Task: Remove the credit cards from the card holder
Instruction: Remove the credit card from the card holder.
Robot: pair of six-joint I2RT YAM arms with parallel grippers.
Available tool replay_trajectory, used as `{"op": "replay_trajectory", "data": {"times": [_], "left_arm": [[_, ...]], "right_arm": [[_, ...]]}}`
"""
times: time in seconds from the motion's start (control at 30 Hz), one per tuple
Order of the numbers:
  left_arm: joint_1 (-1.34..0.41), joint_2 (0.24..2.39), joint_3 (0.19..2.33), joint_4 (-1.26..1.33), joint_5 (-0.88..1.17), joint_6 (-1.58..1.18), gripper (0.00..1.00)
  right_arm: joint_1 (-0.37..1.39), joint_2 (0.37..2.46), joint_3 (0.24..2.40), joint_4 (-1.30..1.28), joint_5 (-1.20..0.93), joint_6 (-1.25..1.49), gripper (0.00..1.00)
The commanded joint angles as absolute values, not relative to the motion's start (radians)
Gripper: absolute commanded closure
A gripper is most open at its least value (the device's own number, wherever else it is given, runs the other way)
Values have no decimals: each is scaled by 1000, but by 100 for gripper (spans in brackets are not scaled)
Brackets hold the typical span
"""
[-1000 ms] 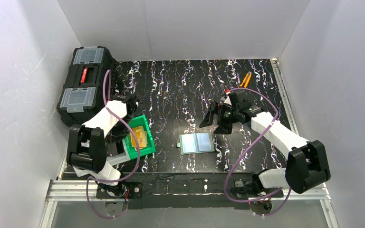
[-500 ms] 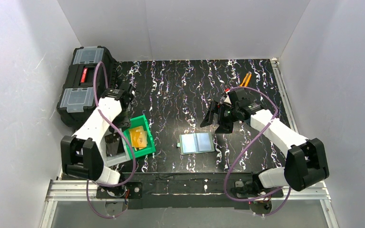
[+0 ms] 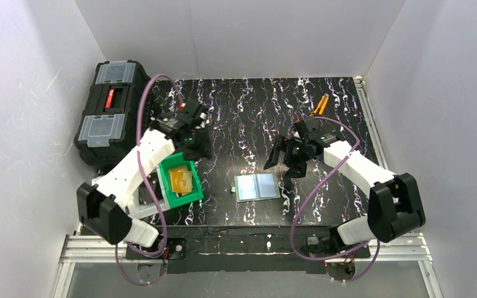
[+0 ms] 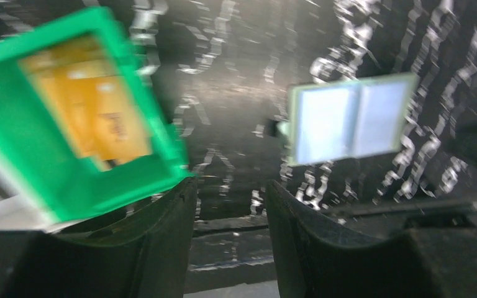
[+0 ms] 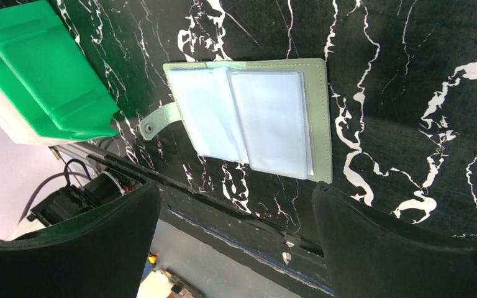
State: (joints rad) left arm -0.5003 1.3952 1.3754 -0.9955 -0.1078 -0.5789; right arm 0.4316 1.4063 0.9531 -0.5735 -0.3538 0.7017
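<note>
1. We see the holder lying open and flat on the table, lower centre of the top view, pale inside up.
2. The orange cards sit in the green bin, left of the holder and apart from it.
3. The left gripper is at the bin's upper edge in the top view, fingers slightly apart, nothing between them; its wrist view is blurred.
4. The right gripper is just upper right of the holder, fingers spread wide, gripping nothing.

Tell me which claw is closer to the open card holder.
The right claw, open just beyond the far right corner of the card holder; the left claw sits farther off, by the green bin.
</note>
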Motion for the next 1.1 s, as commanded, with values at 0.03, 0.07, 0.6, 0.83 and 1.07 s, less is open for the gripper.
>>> {"op": "replay_trajectory", "data": {"times": [0.03, 0.07, 0.6, 0.83, 1.07], "left_arm": [[-626, 1524, 1373, -835, 99, -647, 58], [-650, 1552, 1381, -816, 111, -650, 59], [-716, 1781, 1294, -608, 196, -612, 86], [-715, 1788, 1208, -625, 83, -608, 96], [-719, 1813, 1176, -591, 104, -624, 100]], "right_arm": [[432, 1424, 943, -540, -329, 735, 2], [434, 1427, 940, -535, -325, 742, 2], [469, 1541, 924, -496, -325, 784, 6], [475, 1590, 936, -496, -325, 771, 7], [484, 1620, 947, -491, -336, 768, 8]]}}
